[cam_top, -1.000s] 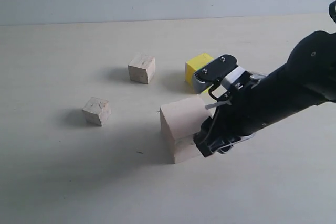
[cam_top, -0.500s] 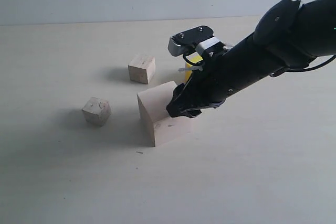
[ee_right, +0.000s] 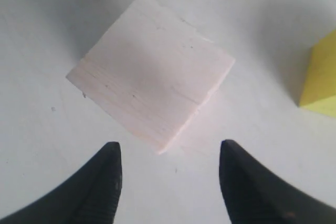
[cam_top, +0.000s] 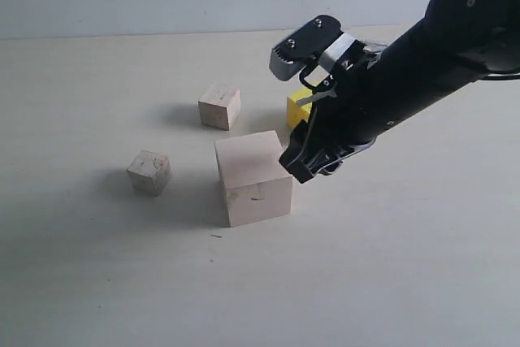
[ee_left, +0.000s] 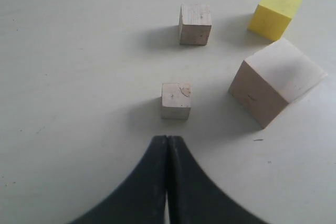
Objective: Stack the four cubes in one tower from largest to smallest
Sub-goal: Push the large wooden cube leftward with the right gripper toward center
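Observation:
The large pale wooden cube (cam_top: 253, 176) rests flat on the table, apart from everything else. My right gripper (cam_top: 307, 162) hovers just to its right, open, with only bare table between the fingers; in the right wrist view the gripper (ee_right: 170, 153) sits a little short of the cube (ee_right: 152, 93). The yellow cube (cam_top: 297, 109) stands behind, partly hidden by the right arm. Two small pale cubes (cam_top: 219, 106) (cam_top: 149, 171) lie to the left. My left gripper (ee_left: 167, 139) is shut and empty, high above the table.
The pale table (cam_top: 97, 266) stretches out to the left and front of the cubes. The black right arm (cam_top: 422, 54) reaches in from the upper right, above the table's right side.
The large cube, tilted in the right gripper's jaws, moved left and now lies flat. The right gripper has drawn back up and to the right, off the cube.

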You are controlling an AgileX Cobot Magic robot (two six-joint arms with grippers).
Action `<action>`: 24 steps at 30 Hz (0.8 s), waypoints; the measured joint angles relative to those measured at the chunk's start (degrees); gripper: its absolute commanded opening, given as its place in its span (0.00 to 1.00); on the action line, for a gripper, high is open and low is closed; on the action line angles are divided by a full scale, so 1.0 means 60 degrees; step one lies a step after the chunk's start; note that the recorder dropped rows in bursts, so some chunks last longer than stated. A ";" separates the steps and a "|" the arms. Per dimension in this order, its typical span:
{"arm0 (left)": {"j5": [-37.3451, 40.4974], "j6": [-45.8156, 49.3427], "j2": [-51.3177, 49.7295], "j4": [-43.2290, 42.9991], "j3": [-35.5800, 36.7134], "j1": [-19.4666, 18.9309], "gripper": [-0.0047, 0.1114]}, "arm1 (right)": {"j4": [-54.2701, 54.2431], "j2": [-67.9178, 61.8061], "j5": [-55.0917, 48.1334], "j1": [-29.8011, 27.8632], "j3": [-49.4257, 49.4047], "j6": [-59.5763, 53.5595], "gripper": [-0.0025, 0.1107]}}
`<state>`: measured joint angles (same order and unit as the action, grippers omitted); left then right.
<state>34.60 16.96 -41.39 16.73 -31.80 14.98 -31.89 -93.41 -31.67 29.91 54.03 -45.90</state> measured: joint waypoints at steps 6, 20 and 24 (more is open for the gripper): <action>0.0000 0.0000 0.0000 0.0000 0.0000 0.0000 0.04 | 0.0523 -0.0151 -0.0502 0.0000 0.0000 0.0581 0.50; -0.0022 0.0031 0.0000 0.0000 0.0000 0.0000 0.04 | -0.0004 -0.1495 -0.0440 0.0000 0.0000 0.0576 0.50; -0.0022 0.0031 0.0000 0.0000 0.0000 0.0000 0.04 | -0.0796 -0.1641 -0.0269 0.0000 0.0000 0.0005 0.50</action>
<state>34.47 17.15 -41.39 16.73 -31.80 14.98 -36.67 -103.25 -33.29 29.91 54.03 -45.87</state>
